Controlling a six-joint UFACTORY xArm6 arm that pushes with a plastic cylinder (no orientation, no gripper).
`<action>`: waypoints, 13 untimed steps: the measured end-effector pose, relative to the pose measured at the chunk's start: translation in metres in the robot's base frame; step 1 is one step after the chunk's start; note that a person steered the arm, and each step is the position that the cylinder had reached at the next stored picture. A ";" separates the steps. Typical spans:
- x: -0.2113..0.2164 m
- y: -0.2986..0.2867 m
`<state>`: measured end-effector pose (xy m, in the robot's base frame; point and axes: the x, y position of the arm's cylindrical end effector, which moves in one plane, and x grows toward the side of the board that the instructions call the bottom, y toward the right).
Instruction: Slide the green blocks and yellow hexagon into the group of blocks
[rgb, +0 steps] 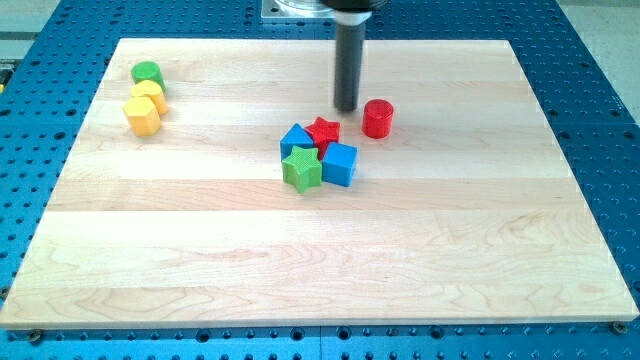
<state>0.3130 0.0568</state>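
Nearest the camera among our blocks sits the green star (301, 169), at the front of the group near the middle of the desk (300, 270). Going from the view's left: close to the desk's far left corner we see a green cylinder (147, 73), a yellow block (149, 95) just in front of it whose shape we cannot make out, and the yellow hexagon (142, 116) in front of that, the three touching in a short line. They lie well apart from the group. In the group, a blue block (296, 139) stands behind the green star, a red star (323, 131) is to its right, and a blue cube (340, 164) touches the green star's right side. Our tool is a plain rod with nothing to spread or pinch; it holds nothing. My tip (346, 107) rests just behind the red star, touching no block. A red cylinder (378, 118) stands just to its right.
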 end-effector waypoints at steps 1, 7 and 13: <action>0.010 0.062; 0.102 -0.130; 0.151 -0.283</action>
<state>0.4636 -0.2263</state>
